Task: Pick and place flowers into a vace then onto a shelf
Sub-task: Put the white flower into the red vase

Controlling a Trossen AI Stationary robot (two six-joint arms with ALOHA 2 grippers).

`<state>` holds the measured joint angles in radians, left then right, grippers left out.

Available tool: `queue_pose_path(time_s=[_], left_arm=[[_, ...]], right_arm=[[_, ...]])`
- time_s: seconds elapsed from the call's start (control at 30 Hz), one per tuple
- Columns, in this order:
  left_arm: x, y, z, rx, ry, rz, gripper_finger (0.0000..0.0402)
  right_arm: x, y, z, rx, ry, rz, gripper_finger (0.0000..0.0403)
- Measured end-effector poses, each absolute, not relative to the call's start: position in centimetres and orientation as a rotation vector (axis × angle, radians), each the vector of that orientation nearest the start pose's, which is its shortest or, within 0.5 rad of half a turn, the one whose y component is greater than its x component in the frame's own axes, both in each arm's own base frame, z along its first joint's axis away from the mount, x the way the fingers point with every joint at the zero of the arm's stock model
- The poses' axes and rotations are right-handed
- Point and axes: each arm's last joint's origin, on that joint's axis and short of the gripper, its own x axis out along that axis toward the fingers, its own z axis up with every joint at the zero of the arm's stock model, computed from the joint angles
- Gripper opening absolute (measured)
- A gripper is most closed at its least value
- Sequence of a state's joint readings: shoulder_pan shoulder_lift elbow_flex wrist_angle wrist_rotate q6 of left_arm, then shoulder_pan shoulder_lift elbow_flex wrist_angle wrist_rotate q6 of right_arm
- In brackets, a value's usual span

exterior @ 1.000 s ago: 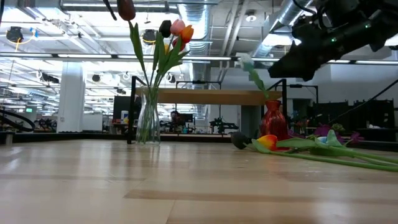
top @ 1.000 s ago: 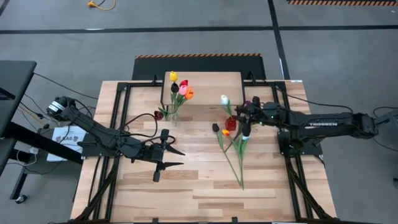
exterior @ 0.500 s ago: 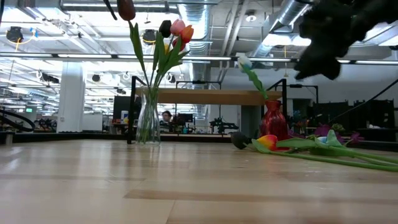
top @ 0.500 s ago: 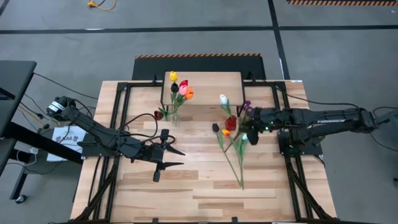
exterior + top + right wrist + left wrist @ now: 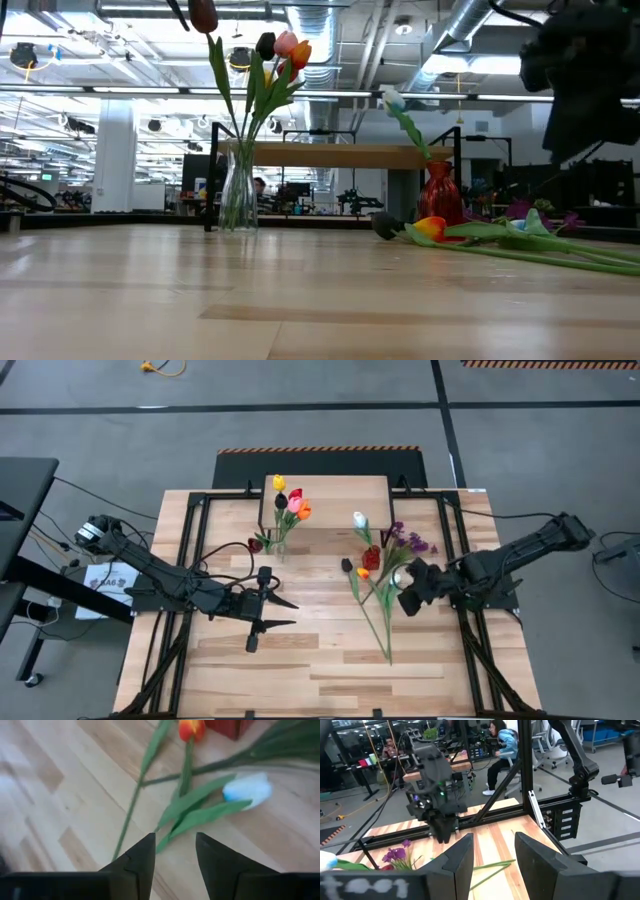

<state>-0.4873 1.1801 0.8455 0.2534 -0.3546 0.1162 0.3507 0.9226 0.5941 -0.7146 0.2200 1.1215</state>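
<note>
A glass vase (image 5: pixel 280 542) holding several tulips (image 5: pixel 292 500) stands on the table in front of the small wooden shelf (image 5: pixel 335 495). A red vase (image 5: pixel 371 558) carries one white tulip (image 5: pixel 360 520). Beside it, loose flowers (image 5: pixel 378 605) and purple sprigs (image 5: pixel 407 543) lie flat on the table. My right gripper (image 5: pixel 408 600) hangs open above these stems, tipped downward. Its wrist view shows a pale tulip (image 5: pixel 247 787) and an orange one (image 5: pixel 191 727) lying below the gripper (image 5: pixel 175 855). My left gripper (image 5: pixel 272 612) waits open at the table's left, level.
Black frame rails (image 5: pixel 470 640) run along the table's left and right sides. The shelf's legs (image 5: pixel 212 190) stand just behind the glass vase (image 5: pixel 238 190). Bare wood lies between the two grippers and toward the near edge. People sit at desks in the room beyond.
My right gripper has swung away from the red vase and purple sprigs toward the table's near right. It has tipped from nearly level to pointing down and has rolled about its own axis. The purple sprigs, hidden under the arm before, now show.
</note>
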Motion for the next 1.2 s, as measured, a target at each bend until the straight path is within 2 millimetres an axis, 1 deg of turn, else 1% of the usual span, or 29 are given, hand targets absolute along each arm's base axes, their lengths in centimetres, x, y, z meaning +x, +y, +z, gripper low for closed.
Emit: queue_pose_path(time_s=[0.27,0.43,0.73,1.03,1.2], left_arm=[[23.9,-11.5,31.7,0.145,0.059,-0.138,0.0135],[23.9,-11.5,31.7,0.145,0.059,-0.138,0.0135],[23.9,-11.6,31.7,0.145,0.059,-0.152,0.0135],[23.9,-11.6,31.7,0.145,0.059,-0.156,0.0135],[23.9,-11.6,31.7,0.145,0.059,-0.156,0.0135]], right_arm=[[16.6,7.5,18.1,0.728,0.994,-0.569,0.0149],[17.8,8.5,16.4,0.713,0.996,-0.600,0.0157],[19.6,8.5,14.1,0.716,1.006,-0.659,0.0158],[20.0,8.2,12.5,0.675,1.060,-0.716,0.0155],[20.1,8.2,12.0,0.644,1.078,-0.728,0.0135]])
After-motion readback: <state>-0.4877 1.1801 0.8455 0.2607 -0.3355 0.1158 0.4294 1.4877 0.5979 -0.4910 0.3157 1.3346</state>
